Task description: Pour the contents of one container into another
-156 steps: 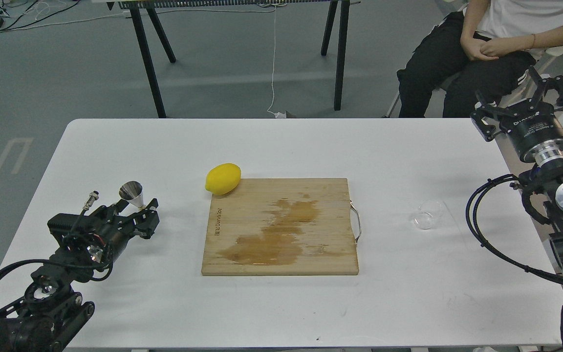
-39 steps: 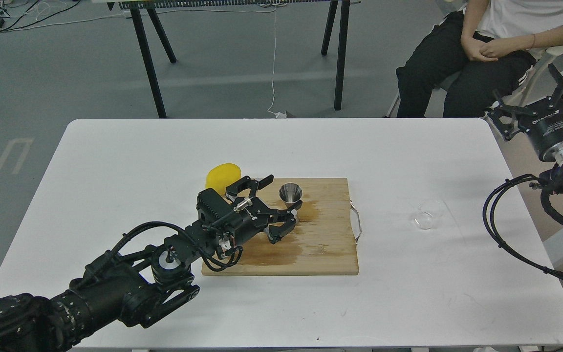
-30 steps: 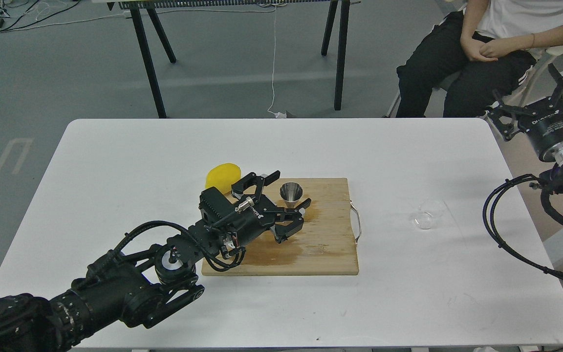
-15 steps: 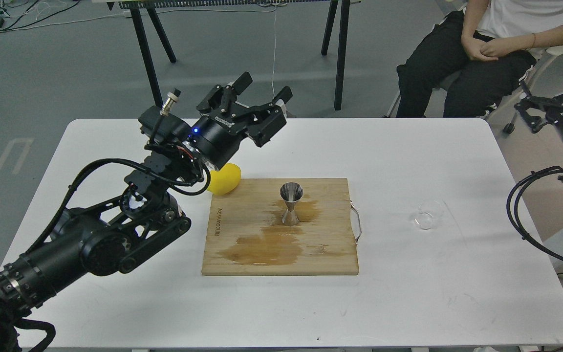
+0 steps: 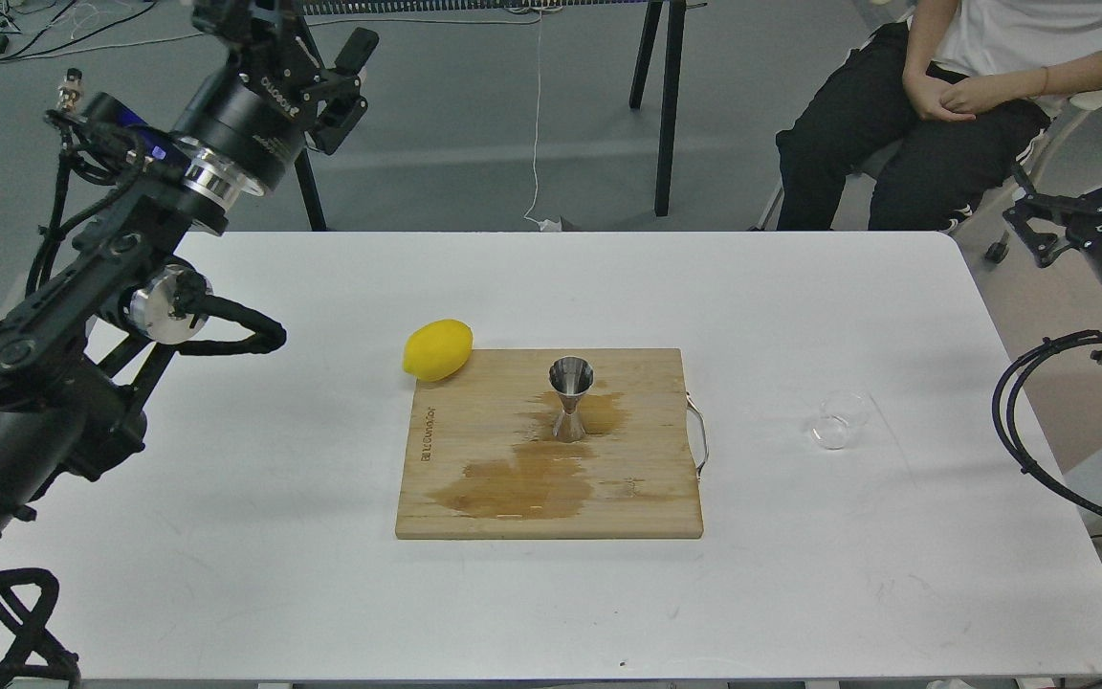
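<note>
Nearest on the desk is the wooden cutting board, about mid-desk, with a wet brown stain across it. Steel jigger stands upright on the board, nearer its far edge, on the stain. Metal handle on the board's right edge. Glass cup sits on the bare desk well right of the board, toward the right edge, apart from everything. Lemon lies on the desk touching the board's far-left corner. My left gripper is raised past the far-left corner, fingers apart, holding nothing. My right gripper is off the far-right corner, partly cut off by the frame, fingers open, holding nothing. A seated person is behind the far edge.
</note>
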Motion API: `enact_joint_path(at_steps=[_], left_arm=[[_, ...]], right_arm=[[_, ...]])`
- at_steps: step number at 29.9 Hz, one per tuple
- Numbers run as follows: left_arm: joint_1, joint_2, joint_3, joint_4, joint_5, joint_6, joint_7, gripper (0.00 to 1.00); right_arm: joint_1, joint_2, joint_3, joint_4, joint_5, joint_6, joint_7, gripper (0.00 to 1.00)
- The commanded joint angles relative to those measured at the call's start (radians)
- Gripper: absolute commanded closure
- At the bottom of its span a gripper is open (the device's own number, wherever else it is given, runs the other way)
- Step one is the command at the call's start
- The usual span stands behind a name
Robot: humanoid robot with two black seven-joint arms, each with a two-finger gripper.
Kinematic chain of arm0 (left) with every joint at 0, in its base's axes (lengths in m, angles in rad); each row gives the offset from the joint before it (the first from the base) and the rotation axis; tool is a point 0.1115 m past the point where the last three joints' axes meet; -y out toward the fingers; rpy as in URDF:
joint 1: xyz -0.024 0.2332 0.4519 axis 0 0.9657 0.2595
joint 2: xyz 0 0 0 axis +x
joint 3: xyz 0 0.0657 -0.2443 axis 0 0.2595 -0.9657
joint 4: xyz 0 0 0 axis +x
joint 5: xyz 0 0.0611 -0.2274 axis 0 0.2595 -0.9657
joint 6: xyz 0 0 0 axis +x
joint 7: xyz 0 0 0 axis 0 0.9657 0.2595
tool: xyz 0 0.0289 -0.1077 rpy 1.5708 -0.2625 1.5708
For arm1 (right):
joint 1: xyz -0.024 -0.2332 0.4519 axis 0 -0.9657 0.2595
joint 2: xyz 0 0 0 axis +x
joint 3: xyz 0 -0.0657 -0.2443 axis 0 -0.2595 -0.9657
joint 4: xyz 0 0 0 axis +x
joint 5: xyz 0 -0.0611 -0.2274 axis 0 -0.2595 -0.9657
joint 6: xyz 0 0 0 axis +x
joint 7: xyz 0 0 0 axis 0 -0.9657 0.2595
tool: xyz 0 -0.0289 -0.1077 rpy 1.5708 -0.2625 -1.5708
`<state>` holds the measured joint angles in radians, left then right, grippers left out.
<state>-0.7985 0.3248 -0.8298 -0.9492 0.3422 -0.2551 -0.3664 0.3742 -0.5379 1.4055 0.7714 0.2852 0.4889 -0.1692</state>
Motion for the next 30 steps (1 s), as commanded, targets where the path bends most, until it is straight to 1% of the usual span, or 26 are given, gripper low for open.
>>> enact_joint_path(at_steps=[1,5,7,9,11,13,18,22,25,30], left_arm=[[0.012,0.023,-0.002,0.062,-0.268,-0.013,0.003,0.00],[0.031,0.026,-0.003,0.130,-0.351,-0.081,0.006,0.00],[0.036,0.023,-0.005,0.150,-0.354,-0.101,0.001,0.00],[0.062,0.020,-0.006,0.152,-0.357,-0.098,-0.002,0.00],[0.085,0.017,-0.017,0.150,-0.364,-0.099,-0.002,0.00],[0.099,0.014,-0.037,0.148,-0.367,-0.096,-0.002,0.00],[0.122,0.019,-0.043,0.148,-0.365,-0.092,-0.003,0.00],[0.128,0.028,-0.042,0.147,-0.365,-0.090,-0.005,0.00],[0.128,0.045,-0.042,0.145,-0.365,-0.085,-0.003,0.00],[0.130,0.074,-0.042,0.145,-0.365,-0.085,-0.003,0.00]], right_arm=[[-0.105,0.001,0.016,0.135,0.028,0.000,-0.004,0.00],[-0.225,0.013,0.044,0.255,0.028,0.000,0.002,0.00],[-0.293,0.044,0.070,0.333,0.028,-0.073,0.005,0.00],[-0.369,0.059,0.107,0.434,0.028,-0.165,0.007,0.00],[-0.434,0.076,0.136,0.503,0.029,-0.202,0.007,0.00],[-0.498,0.105,0.161,0.552,0.031,-0.210,0.004,0.00],[-0.626,0.194,0.167,0.586,0.035,-0.211,-0.001,0.00],[-0.705,0.301,0.158,0.606,0.035,-0.223,-0.001,0.00],[-0.715,0.371,0.159,0.602,0.035,-0.266,-0.001,0.00],[-0.692,0.423,0.171,0.583,0.034,-0.315,0.007,0.00]])
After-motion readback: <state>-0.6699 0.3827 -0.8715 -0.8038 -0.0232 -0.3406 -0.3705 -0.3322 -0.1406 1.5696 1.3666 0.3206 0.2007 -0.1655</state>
